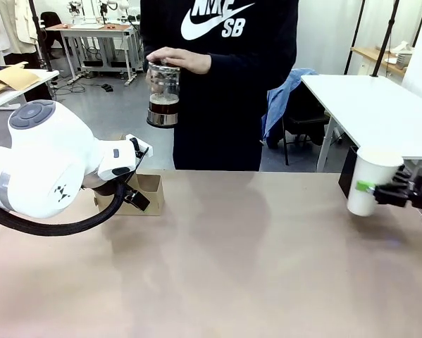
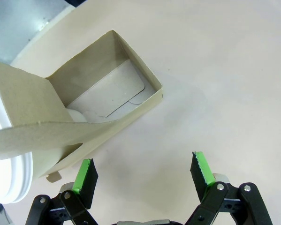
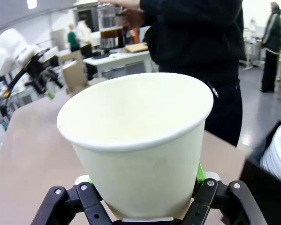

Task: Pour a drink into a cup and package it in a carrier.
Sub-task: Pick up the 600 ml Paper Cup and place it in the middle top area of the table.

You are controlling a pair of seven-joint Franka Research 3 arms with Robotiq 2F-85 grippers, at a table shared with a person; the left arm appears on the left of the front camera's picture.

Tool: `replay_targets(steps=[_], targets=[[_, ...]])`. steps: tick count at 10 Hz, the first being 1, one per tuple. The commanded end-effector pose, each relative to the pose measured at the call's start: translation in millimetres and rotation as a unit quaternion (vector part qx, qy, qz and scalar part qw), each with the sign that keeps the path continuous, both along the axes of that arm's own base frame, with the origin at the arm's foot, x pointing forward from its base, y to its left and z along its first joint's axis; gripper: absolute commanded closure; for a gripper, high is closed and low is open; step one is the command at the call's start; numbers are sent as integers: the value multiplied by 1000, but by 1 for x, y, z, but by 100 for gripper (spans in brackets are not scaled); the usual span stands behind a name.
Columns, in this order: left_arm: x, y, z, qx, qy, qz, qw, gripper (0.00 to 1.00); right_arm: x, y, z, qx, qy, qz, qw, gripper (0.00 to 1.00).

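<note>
A person at the far side holds a clear glass jug [image 1: 163,95] with the dark brown drink [image 1: 163,108] in its lower part; the jug [image 3: 111,32] is also seen in the right wrist view. My right gripper [image 1: 371,189] is shut on a white paper cup [image 1: 369,176], upright just above the table at the right edge. In its wrist view the cup [image 3: 140,136] looks empty, and the gripper [image 3: 142,187] clamps its lower wall. The brown cardboard carrier [image 1: 146,191] stands at the far left. My left gripper [image 2: 145,171] hovers open beside the carrier [image 2: 107,93], with nothing between its fingers.
A black box [image 1: 347,169] stands behind the cup at the right, with a stack of white lids [image 3: 278,157] in it. A white ribbed round thing [image 2: 9,187] sits by the carrier's handle wall. The tan table [image 1: 239,267] is bare across its middle.
</note>
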State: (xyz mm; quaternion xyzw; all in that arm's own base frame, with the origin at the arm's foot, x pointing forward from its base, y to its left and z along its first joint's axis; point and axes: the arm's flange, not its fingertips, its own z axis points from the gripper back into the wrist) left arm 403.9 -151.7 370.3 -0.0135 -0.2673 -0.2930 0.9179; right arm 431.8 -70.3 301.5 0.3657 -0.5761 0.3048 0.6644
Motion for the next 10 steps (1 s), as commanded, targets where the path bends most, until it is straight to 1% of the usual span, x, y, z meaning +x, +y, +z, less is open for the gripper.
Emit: replay_targets(steps=[1,2,3,4,5,6,7,8,10], targets=[[0,0,0,0,0,0,1000,0,20,62,32,7,2,-45,999,20],[0,0,0,0,0,0,1000,0,34,89,40,14,-3,-39,999,20],[0,0,0,0,0,0,1000,0,58,122,43,19,-6,-29,999,20],[0,0,0,0,0,0,1000,0,84,149,42,19,-10,-34,999,20],[0,0,0,0,0,0,1000,0,105,167,32,14,-21,-39,999,20],[0,0,0,0,0,0,1000,0,127,178,21,24,-36,-49,998,20],[0,0,0,0,0,0,1000,0,137,182,11,26,-36,-41,998,20],[0,0,0,0,0,0,1000,0,144,183,1,19,-44,-39,998,20],[0,0,0,0,0,0,1000,0,152,186,-14,20,-41,-27,999,20]])
